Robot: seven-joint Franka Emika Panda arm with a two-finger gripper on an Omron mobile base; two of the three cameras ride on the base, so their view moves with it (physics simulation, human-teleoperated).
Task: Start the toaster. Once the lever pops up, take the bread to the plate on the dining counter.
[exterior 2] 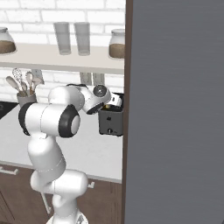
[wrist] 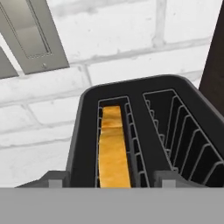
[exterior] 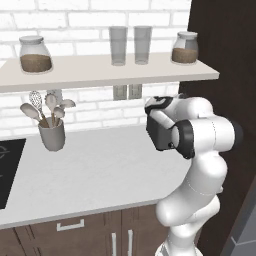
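Note:
The dark grey toaster (wrist: 144, 131) stands on the worktop against the brick wall, next to a tall dark panel. The bread (wrist: 113, 153), a golden-brown slice, sits low in its left slot; the right slot is empty. My gripper (wrist: 111, 180) hangs straight over the toaster top, open. Its fingertips (wrist: 54, 179) stand on either side of the bread's slot, apart from the slice. From the base cameras the toaster (exterior 2: 110, 120) shows under the hand (exterior 2: 105, 97), and the toaster (exterior: 159, 134) is partly hidden by my arm. I cannot make out the lever. The plate and dining counter are out of view.
A utensil crock (exterior: 51, 135) stands at the left of the worktop (exterior: 100, 175), with a black hob (exterior: 7, 170) beyond it. The shelf (exterior: 100, 75) above carries jars and glasses. A tall dark panel (exterior 2: 175, 109) walls off the right. A wall outlet (wrist: 30, 35) is to the left of the toaster.

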